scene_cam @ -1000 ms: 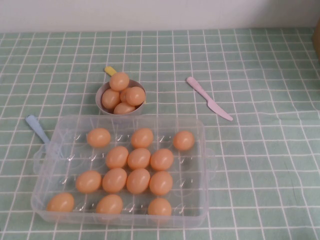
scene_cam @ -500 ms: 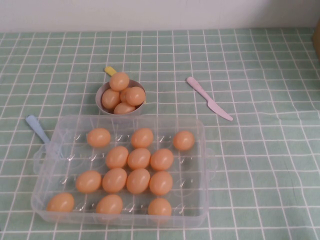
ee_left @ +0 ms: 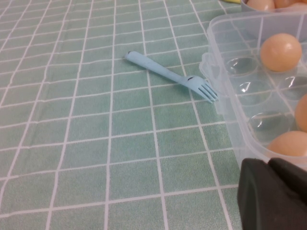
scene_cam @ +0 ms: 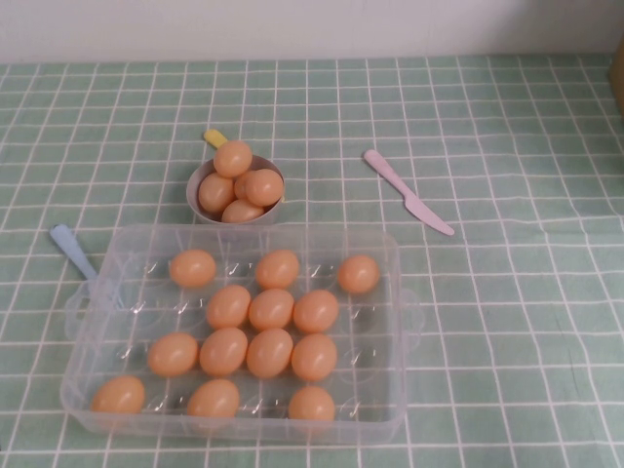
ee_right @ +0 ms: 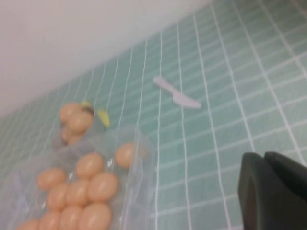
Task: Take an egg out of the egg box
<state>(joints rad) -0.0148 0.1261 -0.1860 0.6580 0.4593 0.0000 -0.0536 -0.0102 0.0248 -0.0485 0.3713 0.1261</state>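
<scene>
The clear plastic egg box (scene_cam: 400, 292) sits at the front middle of the table and holds several orange-tan eggs, one alone at its far right (scene_cam: 358, 274). Neither arm shows in the high view. My left gripper (ee_left: 268, 165) is shut and empty, raised above the table, well away from the eggs. My right gripper (ee_right: 265, 155) is shut and empty, raised to the right of the box (ee_right: 144, 158) and well away from its eggs (ee_right: 125, 154).
A small grey bowl (scene_cam: 210, 216) with several eggs stands just behind the box, with a yellow handle (scene_cam: 214, 137) behind it. A pink knife (scene_cam: 408, 192) lies at the back right. A blue fork (scene_cam: 73, 252) lies by the box's far left corner.
</scene>
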